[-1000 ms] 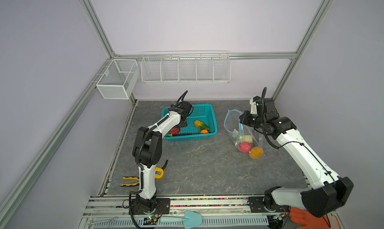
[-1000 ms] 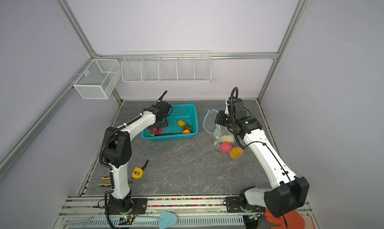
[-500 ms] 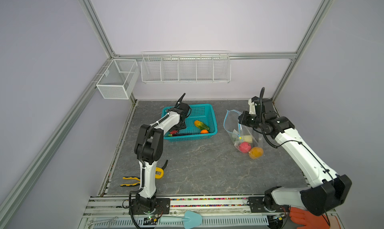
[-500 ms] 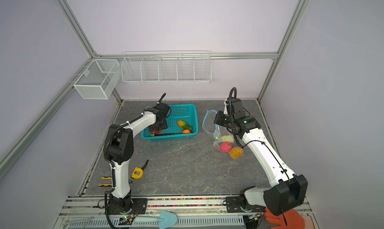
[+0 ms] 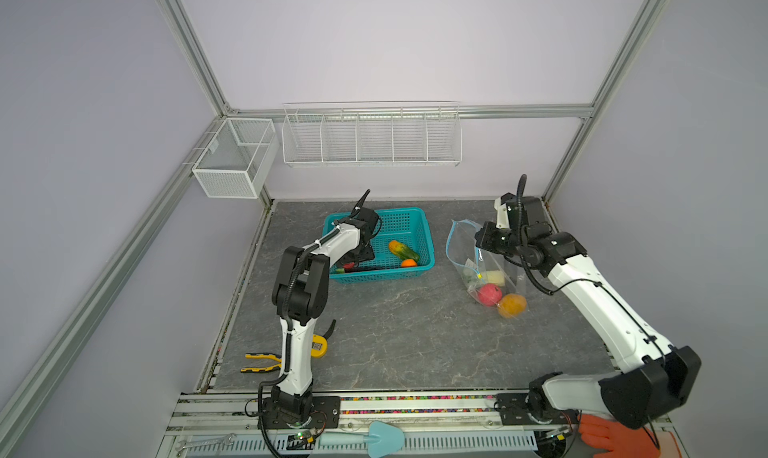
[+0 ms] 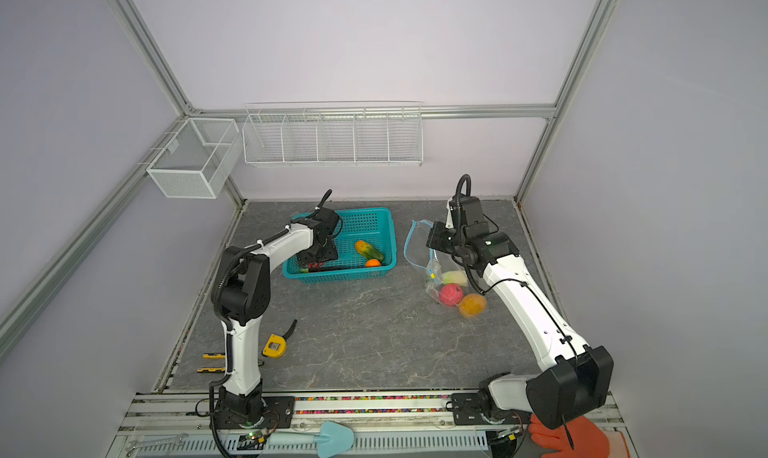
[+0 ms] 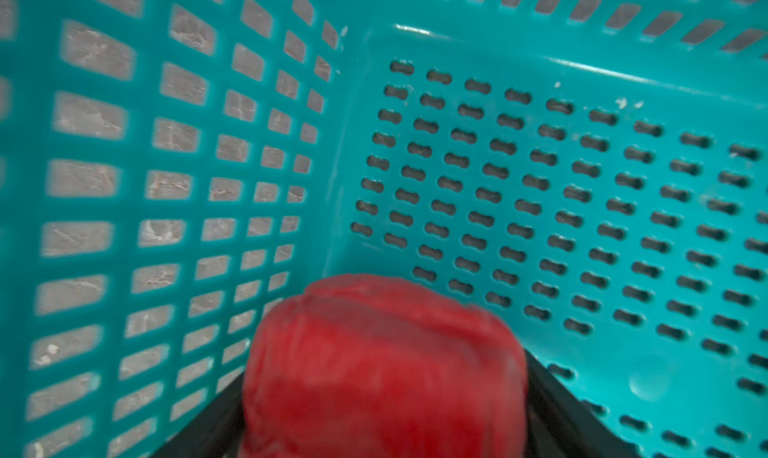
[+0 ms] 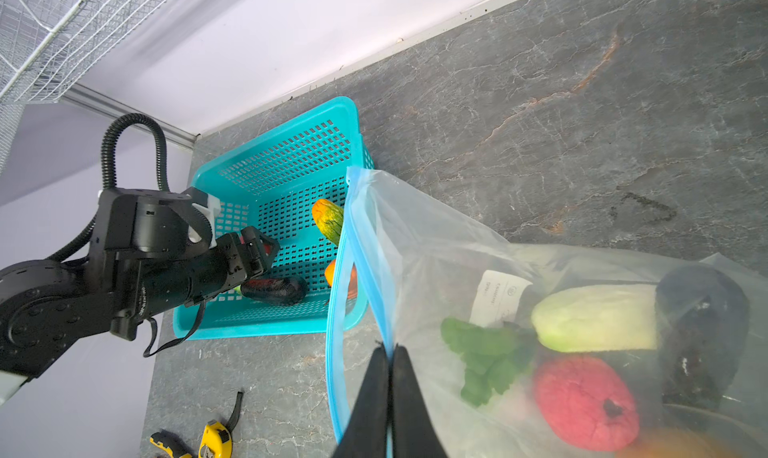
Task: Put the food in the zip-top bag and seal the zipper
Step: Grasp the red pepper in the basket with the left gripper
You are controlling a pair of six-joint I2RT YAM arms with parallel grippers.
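Note:
My left gripper (image 5: 353, 262) is down inside the teal basket (image 5: 409, 219), near its left end. A red food piece (image 7: 382, 364) fills the gap between its black fingers (image 7: 557, 410); whether they press on it is unclear. An orange-green piece (image 5: 403, 250), a small orange one (image 5: 409, 263) and a dark one (image 8: 274, 289) also lie in the basket. My right gripper (image 8: 390, 352) is shut on the mouth edge of the zip-top bag (image 5: 465, 248), holding it up. The light-blue zipper (image 8: 338, 310) hangs open. Inside lie pink (image 5: 489, 294), orange (image 5: 512, 305), pale (image 5: 494, 277) and green (image 8: 482, 352) pieces.
A yellow tape measure (image 5: 318, 345) and yellow-handled pliers (image 5: 257, 362) lie by the left arm's base. White wire racks hang on the back wall (image 5: 370, 137) and the left wall (image 5: 235, 156). A teal scoop (image 5: 374, 435) and an orange glove (image 5: 615, 435) lie at the front rail.
My left gripper has shifted slightly lower and toward the basket's near left corner, round the red piece. The right gripper still holds the bag's mouth in the same place.

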